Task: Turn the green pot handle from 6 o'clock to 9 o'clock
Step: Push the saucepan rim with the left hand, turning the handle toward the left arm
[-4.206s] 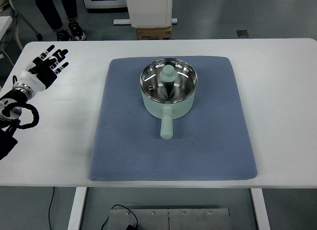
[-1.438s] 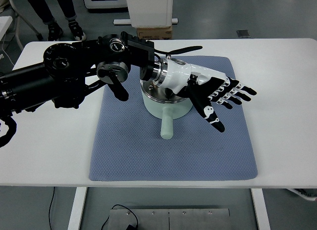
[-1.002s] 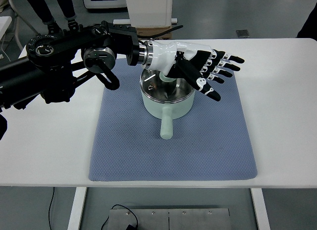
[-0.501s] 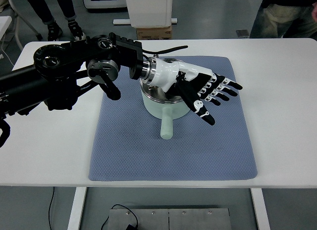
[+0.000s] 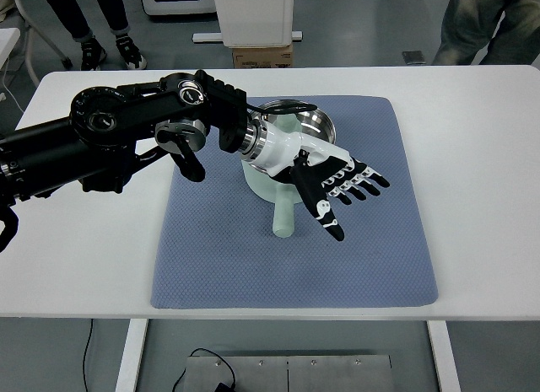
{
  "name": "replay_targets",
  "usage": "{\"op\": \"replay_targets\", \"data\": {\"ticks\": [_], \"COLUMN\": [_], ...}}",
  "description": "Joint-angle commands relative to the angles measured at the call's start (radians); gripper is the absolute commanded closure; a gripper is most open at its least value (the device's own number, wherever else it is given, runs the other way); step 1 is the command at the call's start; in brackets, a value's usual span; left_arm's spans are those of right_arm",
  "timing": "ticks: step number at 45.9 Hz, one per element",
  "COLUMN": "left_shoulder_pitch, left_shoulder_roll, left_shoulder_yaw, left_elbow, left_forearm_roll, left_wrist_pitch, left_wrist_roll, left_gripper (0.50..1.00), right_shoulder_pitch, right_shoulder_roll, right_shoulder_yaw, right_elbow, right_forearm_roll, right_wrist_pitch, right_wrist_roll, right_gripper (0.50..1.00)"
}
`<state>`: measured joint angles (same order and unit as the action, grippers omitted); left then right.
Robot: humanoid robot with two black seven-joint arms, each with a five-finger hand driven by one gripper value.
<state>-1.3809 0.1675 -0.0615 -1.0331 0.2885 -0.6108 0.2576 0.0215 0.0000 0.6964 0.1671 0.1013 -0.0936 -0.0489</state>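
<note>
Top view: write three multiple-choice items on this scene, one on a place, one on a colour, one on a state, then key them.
1. The green pot handle points toward:
A. the near table edge
B. the far edge
C. the picture's left

2. The mat under the pot is:
A. red
B. blue
C. yellow

3. The left hand is:
A. clenched on the handle
B. open, holding nothing
C. out of view

Key: 1 A, the handle sticks out toward the bottom of the picture. 2 B, the cloth is blue. 3 B, the fingers are spread beside the handle.
</note>
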Motion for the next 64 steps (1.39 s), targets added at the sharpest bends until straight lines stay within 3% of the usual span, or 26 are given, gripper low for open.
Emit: {"op": "replay_targets", "data": {"ticks": [1,6,30,64], "left_shoulder_pitch": [-0.004,-0.004,-0.043,-0.095], "left_shoulder_roll": [0.0,0.004,0.081,0.202], "left_shoulder_yaw": [0.011,0.025,0.112,0.216], "left_elbow": [-0.004,-0.015,-0.14,-0.165], "left_forearm_roll": [0.0,0.0,0.0,0.0], "left_wrist_pitch": [0.0,0.0,0.0,0.0], "left_wrist_roll": [0.02,0.046,0.055,0.057], "left_gripper": [0.5,0.5,0.5,0.5], "right_shoulder_pitch": [0.0,0.0,0.0,0.0], "right_shoulder_roll": [0.0,0.0,0.0,0.0], "right_shoulder_yaw": [0.0,0.0,0.0,0.0], "right_elbow": [0.0,0.0,0.0,0.0], "right_forearm_roll": [0.0,0.0,0.0,0.0], "right_wrist_pitch": [0.0,0.0,0.0,0.0], "right_wrist_roll": [0.0,0.0,0.0,0.0], "right_gripper": [0.5,0.5,0.5,0.5]}}
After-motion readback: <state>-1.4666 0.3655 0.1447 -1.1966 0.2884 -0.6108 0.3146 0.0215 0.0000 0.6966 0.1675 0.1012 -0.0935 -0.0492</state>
